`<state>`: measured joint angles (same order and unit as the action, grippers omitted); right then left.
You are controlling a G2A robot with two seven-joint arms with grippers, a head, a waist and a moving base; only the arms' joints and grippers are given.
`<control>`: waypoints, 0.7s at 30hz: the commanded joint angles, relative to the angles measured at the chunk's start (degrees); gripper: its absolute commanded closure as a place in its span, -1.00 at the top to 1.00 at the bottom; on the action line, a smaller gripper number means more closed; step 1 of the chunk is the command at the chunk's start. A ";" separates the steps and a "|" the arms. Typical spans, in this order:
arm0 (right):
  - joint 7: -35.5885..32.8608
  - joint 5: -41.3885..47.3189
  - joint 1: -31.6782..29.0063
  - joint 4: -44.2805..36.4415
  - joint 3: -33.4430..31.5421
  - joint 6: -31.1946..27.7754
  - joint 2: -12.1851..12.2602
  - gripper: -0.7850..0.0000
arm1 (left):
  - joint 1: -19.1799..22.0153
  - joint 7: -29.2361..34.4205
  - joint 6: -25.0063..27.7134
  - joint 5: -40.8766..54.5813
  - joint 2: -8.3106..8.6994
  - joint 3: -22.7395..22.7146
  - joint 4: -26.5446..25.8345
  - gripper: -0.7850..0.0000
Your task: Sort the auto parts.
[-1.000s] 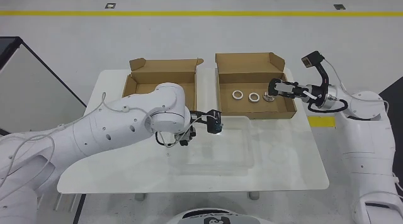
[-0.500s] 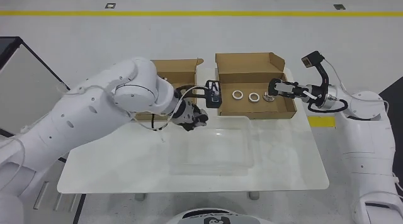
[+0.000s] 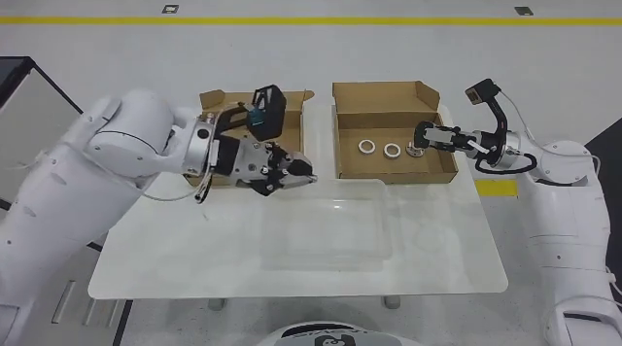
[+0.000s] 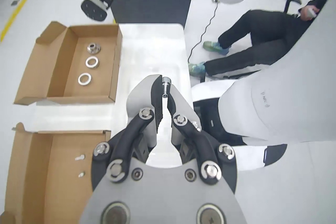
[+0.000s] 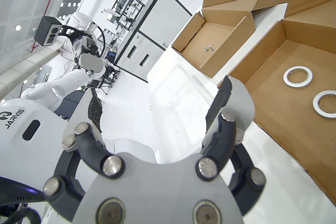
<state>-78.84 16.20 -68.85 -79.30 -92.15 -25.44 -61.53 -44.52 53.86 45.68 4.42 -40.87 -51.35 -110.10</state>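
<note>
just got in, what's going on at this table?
Parts sorting. The left pincer is shut on a small bolt near the front corner of the left cardboard box, which holds two bolts. The right pincer hangs open at the outer end of the right cardboard box, which holds two metal rings and a flanged bushing.
</note>
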 commanded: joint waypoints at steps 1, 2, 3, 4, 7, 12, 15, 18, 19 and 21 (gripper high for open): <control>0.00 0.00 0.00 0.00 0.00 0.00 0.00 1.00 | -2.00 -3.24 4.01 2.73 0.34 -1.82 0.12 -1.00; 0.00 0.00 0.00 0.00 0.00 0.00 0.00 1.00 | -2.40 -3.67 5.26 3.22 0.43 -2.27 0.18 -1.00; 0.00 0.00 0.00 0.00 0.00 0.00 0.00 1.00 | -3.40 -5.73 8.01 5.71 0.52 -3.00 0.30 -1.00; 0.00 0.00 0.00 0.00 0.00 0.00 0.00 1.00 | -3.91 -6.31 9.87 6.70 0.62 -3.52 0.69 -1.00; 0.00 0.00 0.00 0.00 0.00 0.00 0.00 1.00 | -5.03 -8.53 12.32 10.65 0.69 -4.55 -0.48 -1.00; 0.00 0.00 0.00 0.00 0.00 0.00 0.00 1.00 | -6.09 -8.24 12.32 19.11 0.09 -6.17 -3.58 -1.00; 0.00 0.00 0.00 0.00 0.00 0.00 0.00 1.00 | -6.57 -7.57 12.32 24.66 -0.73 -6.85 -5.16 -1.00; 0.00 0.00 0.00 0.00 0.00 0.00 0.00 1.00 | -7.23 -7.57 12.32 29.67 -1.76 -7.66 -5.94 -1.00; 0.00 0.00 0.00 0.00 0.00 0.00 0.00 1.00 | -7.41 -7.57 12.32 30.82 -2.11 -8.02 -5.91 -1.00; 0.00 0.00 0.00 0.00 0.00 0.00 0.00 1.00 | -8.07 -7.57 12.32 33.74 -2.92 -8.73 -5.91 -1.00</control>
<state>-78.84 16.20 -68.85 -79.30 -92.15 -25.44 -61.53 -52.14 46.29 58.00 36.22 -43.29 -59.68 -116.07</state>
